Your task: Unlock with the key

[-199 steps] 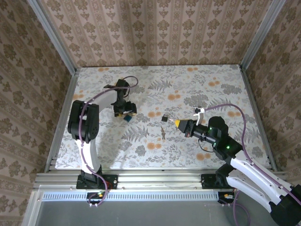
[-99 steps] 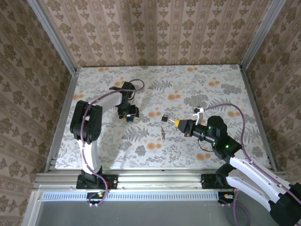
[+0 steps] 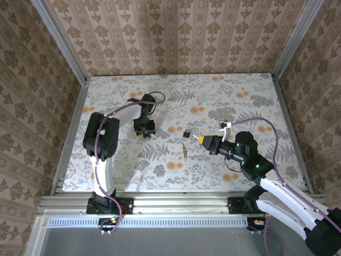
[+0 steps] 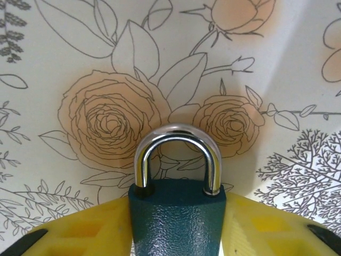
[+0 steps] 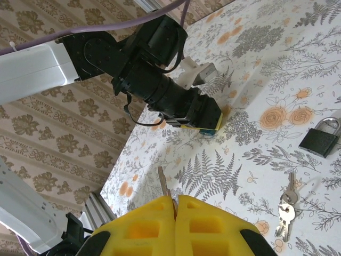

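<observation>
A tabletop (image 3: 240, 96) printed with flowers and ferns was seen. Wallpapered walls (image 3: 181, 37) were set around the tabletop, and a metal rail (image 3: 176, 202) was fixed along its near edge.

**Legible Markings: None**

No text, brand, number or sign can be read. The teal padlock (image 4: 178, 224) presents a plain pebbled face. The black padlock (image 5: 318, 141) and the keys (image 5: 286, 210) appear too small for any marking to be made out.

Overhead view looks down from behind; wrist views sit close, sharing its tablecloth (image 3: 213, 101).
</observation>
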`<action>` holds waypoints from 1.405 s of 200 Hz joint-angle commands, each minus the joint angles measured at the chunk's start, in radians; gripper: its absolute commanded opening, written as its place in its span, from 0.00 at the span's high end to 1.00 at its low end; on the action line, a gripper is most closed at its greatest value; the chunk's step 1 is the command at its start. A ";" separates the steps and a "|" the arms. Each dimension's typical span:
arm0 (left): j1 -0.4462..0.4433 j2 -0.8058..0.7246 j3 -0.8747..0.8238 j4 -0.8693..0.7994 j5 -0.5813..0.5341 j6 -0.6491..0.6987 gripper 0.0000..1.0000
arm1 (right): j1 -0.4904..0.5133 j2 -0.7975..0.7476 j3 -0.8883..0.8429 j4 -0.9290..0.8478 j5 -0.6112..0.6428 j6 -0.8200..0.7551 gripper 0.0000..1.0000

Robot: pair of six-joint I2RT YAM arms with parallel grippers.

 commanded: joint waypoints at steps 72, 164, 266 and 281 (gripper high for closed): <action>-0.071 0.077 -0.107 0.045 -0.025 -0.083 0.77 | -0.007 0.003 -0.048 0.059 0.031 0.015 1.00; -0.085 -0.247 -0.324 0.245 0.118 -0.310 0.77 | 0.080 0.098 -0.173 0.307 0.147 -0.017 1.00; -0.131 -0.424 -0.285 0.305 0.217 -0.542 0.77 | 0.233 0.348 -0.156 0.626 0.327 -0.069 1.00; -0.132 -0.434 -0.257 0.275 0.203 -0.558 0.76 | 0.264 0.414 -0.139 0.684 0.348 -0.069 1.00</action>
